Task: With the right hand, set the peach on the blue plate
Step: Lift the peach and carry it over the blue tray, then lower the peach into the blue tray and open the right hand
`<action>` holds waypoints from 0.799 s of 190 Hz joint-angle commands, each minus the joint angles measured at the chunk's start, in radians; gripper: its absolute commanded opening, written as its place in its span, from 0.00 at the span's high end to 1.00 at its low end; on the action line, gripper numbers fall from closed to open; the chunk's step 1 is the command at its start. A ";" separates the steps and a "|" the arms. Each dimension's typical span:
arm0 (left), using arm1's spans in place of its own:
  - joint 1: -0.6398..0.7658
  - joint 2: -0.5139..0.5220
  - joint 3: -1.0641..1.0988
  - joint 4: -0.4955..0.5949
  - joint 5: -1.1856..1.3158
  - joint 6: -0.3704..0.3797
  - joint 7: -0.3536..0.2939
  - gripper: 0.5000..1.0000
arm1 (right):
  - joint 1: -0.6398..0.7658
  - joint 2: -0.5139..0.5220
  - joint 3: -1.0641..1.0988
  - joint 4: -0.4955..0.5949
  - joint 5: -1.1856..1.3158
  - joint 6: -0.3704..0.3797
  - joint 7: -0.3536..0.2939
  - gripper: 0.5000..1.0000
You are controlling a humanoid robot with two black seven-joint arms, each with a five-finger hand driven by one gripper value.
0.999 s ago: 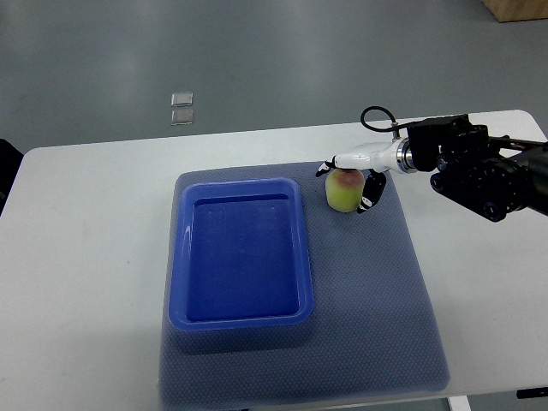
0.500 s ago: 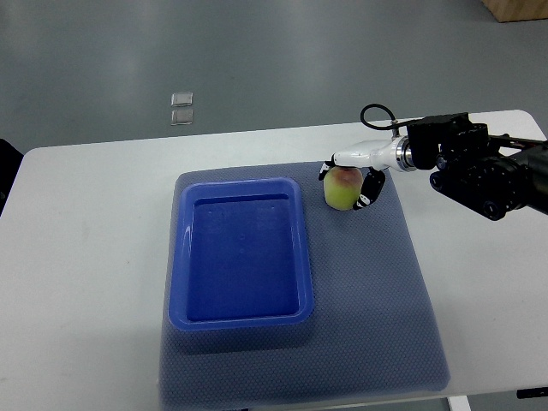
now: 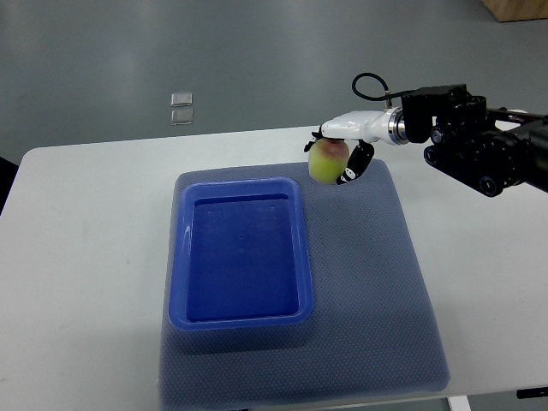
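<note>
A yellow-green peach with a pink top is held in my right hand, whose white and black fingers are closed around it. The hand holds it lifted above the mat's far edge, just right of the far right corner of the blue plate. The blue plate is a deep rectangular tray, empty, lying on the left part of a blue-grey mat. My right arm comes in from the right edge. My left arm is not in view.
The mat lies on a white table. Two small clear squares lie on the grey floor beyond the table's far edge. A brown box corner shows at the top right.
My right hand has lifted the peach off the mat and carried it up and to the left, toward the plate's far right corner.
</note>
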 commanded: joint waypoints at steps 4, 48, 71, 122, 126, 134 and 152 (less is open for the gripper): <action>0.000 0.000 0.001 0.000 0.000 0.000 0.000 0.00 | 0.026 0.026 0.000 0.023 0.019 0.001 0.002 0.75; 0.000 0.000 -0.001 0.000 0.000 0.000 0.000 0.00 | 0.027 0.135 0.000 0.058 0.021 0.002 0.043 0.74; 0.000 0.000 0.001 0.000 0.000 0.000 0.000 0.00 | 0.029 0.192 -0.001 0.058 0.021 0.002 0.054 0.72; 0.000 0.000 0.001 0.000 0.000 0.000 0.000 0.00 | 0.016 0.261 -0.018 0.057 0.018 0.004 0.076 0.46; 0.000 0.000 0.001 0.000 0.000 0.000 0.002 0.00 | 0.015 0.261 -0.018 0.057 0.018 0.005 0.077 0.43; -0.002 0.000 0.001 0.000 0.000 0.000 0.000 0.00 | 0.010 0.261 -0.020 0.057 0.016 0.005 0.077 0.40; 0.000 0.000 0.001 0.000 0.000 0.000 0.000 0.00 | 0.003 0.261 -0.021 0.057 0.015 0.011 0.079 0.33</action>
